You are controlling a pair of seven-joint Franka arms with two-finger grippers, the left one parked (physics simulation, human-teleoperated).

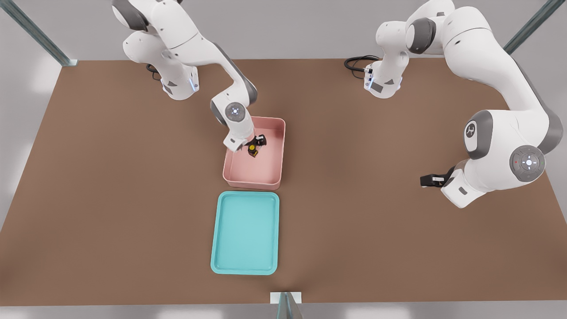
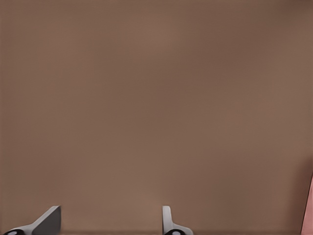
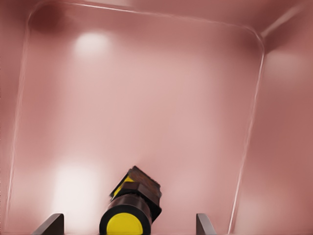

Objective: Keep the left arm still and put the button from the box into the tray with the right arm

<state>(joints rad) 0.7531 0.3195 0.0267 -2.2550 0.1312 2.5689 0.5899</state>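
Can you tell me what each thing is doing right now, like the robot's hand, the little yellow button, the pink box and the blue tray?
gripper: down inside the box, fingers open on either side of the button, not yet squeezing it.
button: lying tilted on the box floor, between the fingers.
box: upright on the table, holding the button.
tray: flat on the table beside the box, with nothing in it.

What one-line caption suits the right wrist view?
Open gripper straddling the button inside the box.
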